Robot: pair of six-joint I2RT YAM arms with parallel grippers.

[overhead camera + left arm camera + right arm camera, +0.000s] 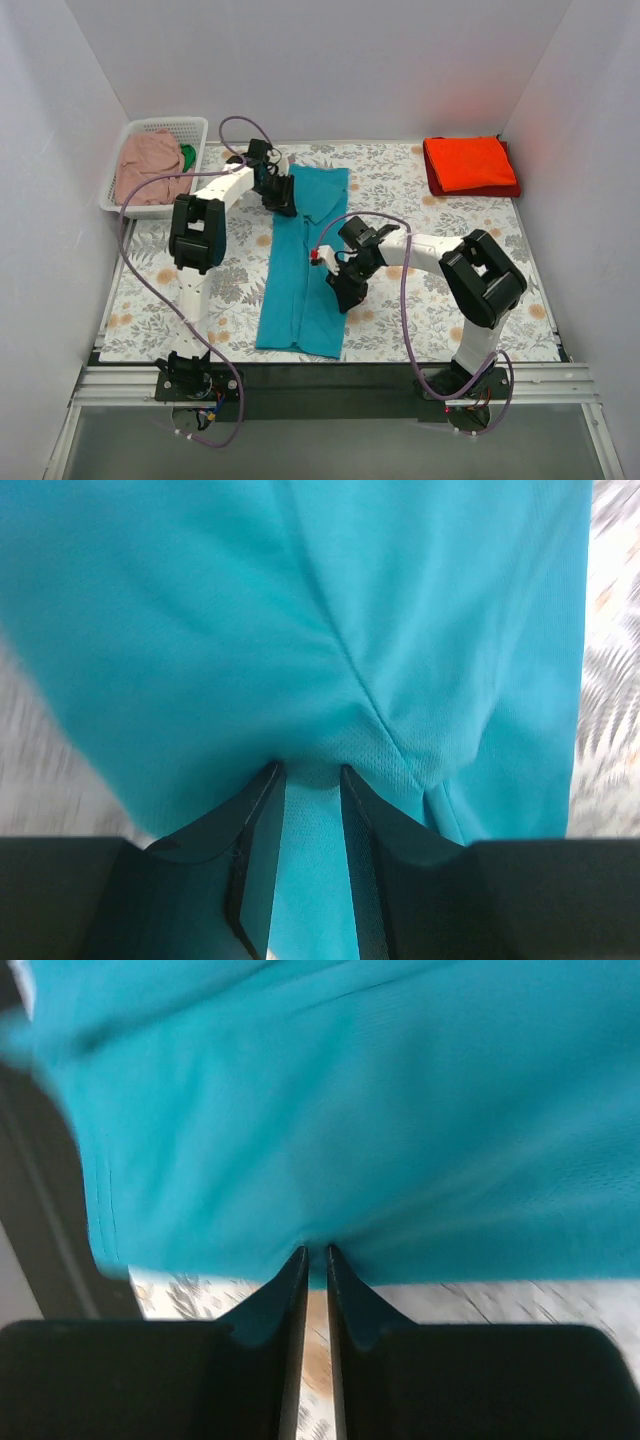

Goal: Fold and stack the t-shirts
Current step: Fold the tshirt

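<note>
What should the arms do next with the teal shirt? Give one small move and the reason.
Probably lift both grippers slightly together. The left gripper is open over the teal t-shirt at its far end, the right gripper pinches its right edge, and the shirt lies flat on the table cloth; raising should free it for folding.

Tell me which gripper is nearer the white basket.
Left. The left gripper sits at the teal t-shirt's far end, just right of the basket; the right gripper is toward its near end, farther away.
</note>
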